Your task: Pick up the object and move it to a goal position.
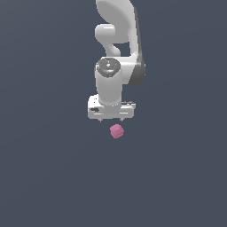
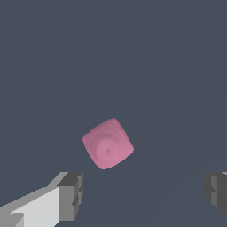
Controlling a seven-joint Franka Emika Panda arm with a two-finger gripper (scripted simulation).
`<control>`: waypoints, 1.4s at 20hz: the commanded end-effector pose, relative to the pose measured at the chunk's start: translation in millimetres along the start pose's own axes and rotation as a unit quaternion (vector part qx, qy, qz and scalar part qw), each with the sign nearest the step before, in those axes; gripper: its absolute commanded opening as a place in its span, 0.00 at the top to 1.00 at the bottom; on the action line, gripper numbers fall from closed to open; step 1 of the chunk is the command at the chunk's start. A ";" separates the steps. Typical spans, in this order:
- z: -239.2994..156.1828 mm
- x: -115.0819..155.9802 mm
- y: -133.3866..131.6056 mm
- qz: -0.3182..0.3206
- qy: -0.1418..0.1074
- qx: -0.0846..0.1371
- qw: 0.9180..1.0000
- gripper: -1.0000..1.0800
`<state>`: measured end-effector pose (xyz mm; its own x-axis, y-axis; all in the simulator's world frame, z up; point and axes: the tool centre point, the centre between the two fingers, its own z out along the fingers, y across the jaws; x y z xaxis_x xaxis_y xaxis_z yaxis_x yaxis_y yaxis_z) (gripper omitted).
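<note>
The object is a small pink matte lump with rounded edges (image 1: 116,131) lying on the dark grey surface, just in front of and below my white gripper (image 1: 111,120) in the exterior view. In the wrist view the pink object (image 2: 107,143) sits ahead of the gripper (image 2: 142,193), nearer one grey fingertip (image 2: 71,195) than the other. The fingers stand wide apart with nothing between them. The gripper is open and apart from the object.
The white arm (image 1: 117,48) rises behind the gripper toward the top of the exterior view. A flat dark grey surface (image 1: 44,168) surrounds everything.
</note>
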<state>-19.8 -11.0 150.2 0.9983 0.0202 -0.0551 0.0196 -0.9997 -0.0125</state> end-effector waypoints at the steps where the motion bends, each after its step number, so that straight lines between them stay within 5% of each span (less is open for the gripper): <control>1: 5.0 -0.1 -1.9 -0.020 0.002 -0.001 1.000 0.04; 8: 25.1 -0.8 -10.1 -0.107 0.010 -0.006 0.994 0.04; 17: 50.7 -3.2 -22.8 -0.221 0.020 -0.012 0.975 0.04; 28: 61.4 -4.9 -29.0 -0.270 0.025 -0.013 0.962 0.04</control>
<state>-28.6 18.3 89.9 0.8465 0.5324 -0.0009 0.5324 -0.8465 -0.0005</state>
